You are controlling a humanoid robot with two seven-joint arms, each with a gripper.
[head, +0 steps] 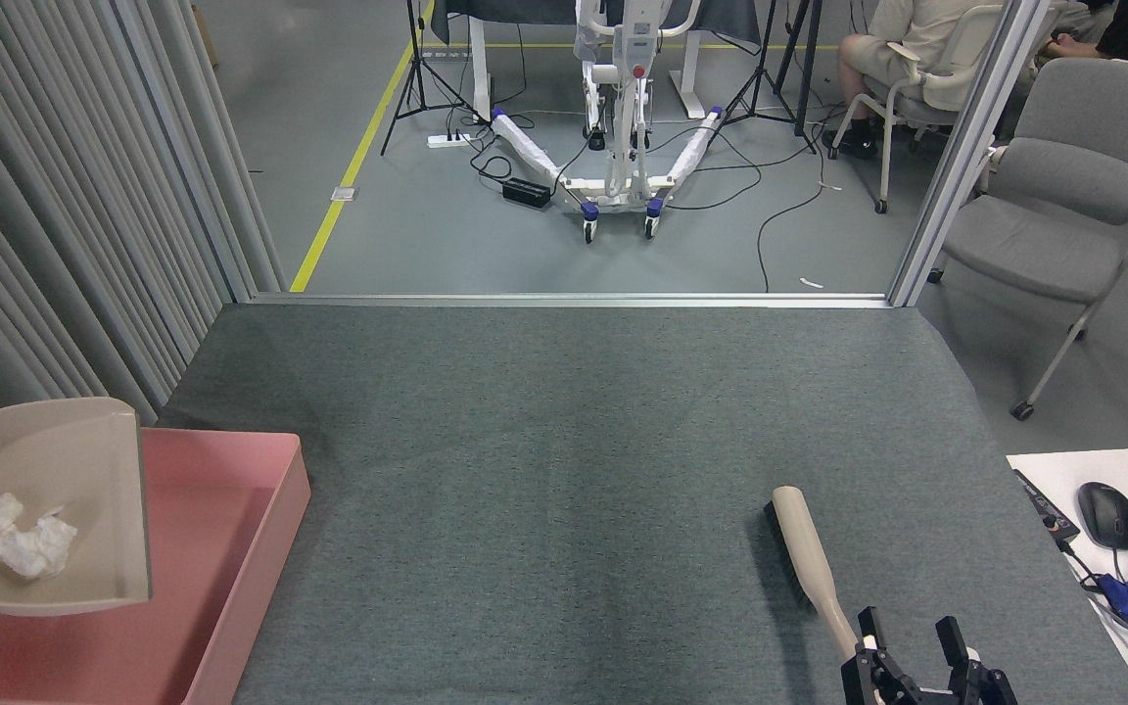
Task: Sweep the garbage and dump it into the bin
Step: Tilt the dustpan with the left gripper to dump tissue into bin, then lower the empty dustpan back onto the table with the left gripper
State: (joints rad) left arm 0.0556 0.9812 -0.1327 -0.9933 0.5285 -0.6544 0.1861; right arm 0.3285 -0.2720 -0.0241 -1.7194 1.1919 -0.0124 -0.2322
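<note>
garbage: crumpled white tissue wad (14, 543) lying inside the beige plastic dustpan (84, 460).
dustpan: at the far left, above the left end of the pink rectangular plastic bin (231, 509).
left claw: out of view.
table: grey carpeted table (564, 441).
brush: beige-handled brush (804, 548) lying on the table.
right claw (916, 661): fingers spread, beside the brush handle's end.

The grey worktop (544, 470) is free in the middle and at the far side. At the left the pink bin (231, 548) and the dustpan (55, 509) above it block the way. Near my right hand (916, 658) lies the brush (804, 548).
</note>
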